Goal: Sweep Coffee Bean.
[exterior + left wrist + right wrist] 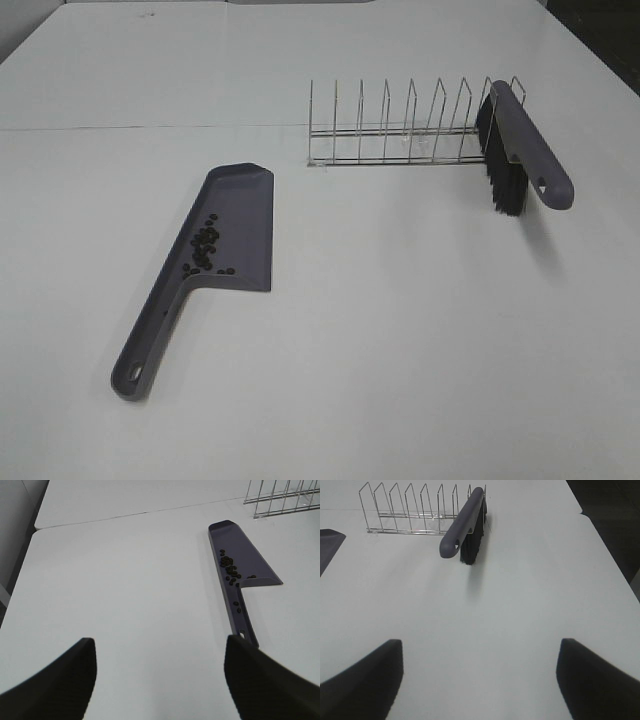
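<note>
A grey dustpan (232,228) lies flat on the white table, its handle pointing toward the near left. Several small dark coffee beans (205,248) rest inside the pan near its handle end; the left wrist view shows the beans (229,567) in the same dustpan (239,555). A grey brush with black bristles (515,155) stands propped in the right end of a wire rack (400,128); the right wrist view shows the brush (466,525) too. My left gripper (159,677) and right gripper (479,677) are both open, empty, and well back from the objects. Neither arm shows in the high view.
The wire rack (412,510) of thin upright dividers stands at the back of the table (400,330). A seam runs across the table behind the dustpan. The table's right edge (610,555) drops to a dark floor.
</note>
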